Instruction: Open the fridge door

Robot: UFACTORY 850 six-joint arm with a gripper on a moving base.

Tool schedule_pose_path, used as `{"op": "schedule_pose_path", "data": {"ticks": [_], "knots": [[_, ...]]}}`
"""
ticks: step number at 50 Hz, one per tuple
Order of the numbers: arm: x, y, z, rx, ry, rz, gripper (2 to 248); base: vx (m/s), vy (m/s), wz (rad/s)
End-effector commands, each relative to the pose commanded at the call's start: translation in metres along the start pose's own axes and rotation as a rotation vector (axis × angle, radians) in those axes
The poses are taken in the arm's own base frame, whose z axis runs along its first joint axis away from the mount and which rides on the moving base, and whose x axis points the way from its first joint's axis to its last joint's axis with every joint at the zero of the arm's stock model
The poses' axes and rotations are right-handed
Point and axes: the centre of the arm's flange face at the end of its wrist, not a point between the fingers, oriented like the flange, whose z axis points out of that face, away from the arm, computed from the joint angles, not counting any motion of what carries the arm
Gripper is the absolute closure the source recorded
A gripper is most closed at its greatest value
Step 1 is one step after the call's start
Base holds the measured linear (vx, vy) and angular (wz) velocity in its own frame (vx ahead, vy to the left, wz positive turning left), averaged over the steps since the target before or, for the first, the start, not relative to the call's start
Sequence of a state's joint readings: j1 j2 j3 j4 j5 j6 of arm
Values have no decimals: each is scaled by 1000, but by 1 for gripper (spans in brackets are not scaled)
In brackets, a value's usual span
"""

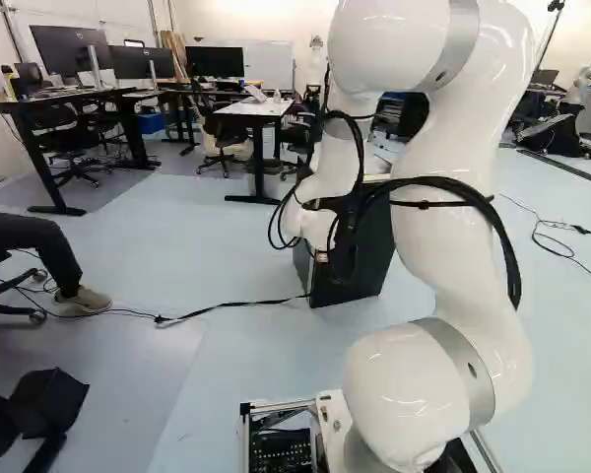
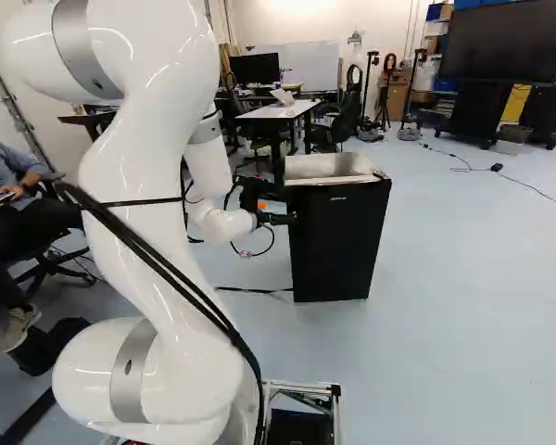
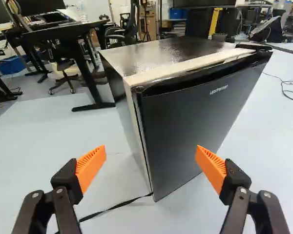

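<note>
I can see the boxy black fridge (image 2: 338,246) standing on the pale blue floor (image 2: 463,306), mid-scene in the right base view, farther off than the thick white arm (image 2: 157,176). The black two-fingered gripper (image 2: 291,220) is by its left edge, jaws wide, ribbed orange pads (image 3: 91,168) well apart. Ahead of them is the flat dark door (image 3: 195,122).

My white arm (image 1: 448,241) stands right of the middle, partly hiding the dark fridge (image 1: 374,271); a black cable (image 1: 222,307) crosses the floor (image 1: 227,360); monitors (image 1: 64,51) stand beyond.
</note>
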State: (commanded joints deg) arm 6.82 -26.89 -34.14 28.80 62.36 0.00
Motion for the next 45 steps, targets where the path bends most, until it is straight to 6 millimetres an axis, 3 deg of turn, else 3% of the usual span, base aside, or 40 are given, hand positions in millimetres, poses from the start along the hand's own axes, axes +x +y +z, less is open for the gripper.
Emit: {"op": "schedule_pose_path", "data": {"ticks": [15,45], "knots": [[-8,0,18,-55,24,17,3,0,0,0],[-1,-4,40,-126,96,58,3,0,0,0]]}}
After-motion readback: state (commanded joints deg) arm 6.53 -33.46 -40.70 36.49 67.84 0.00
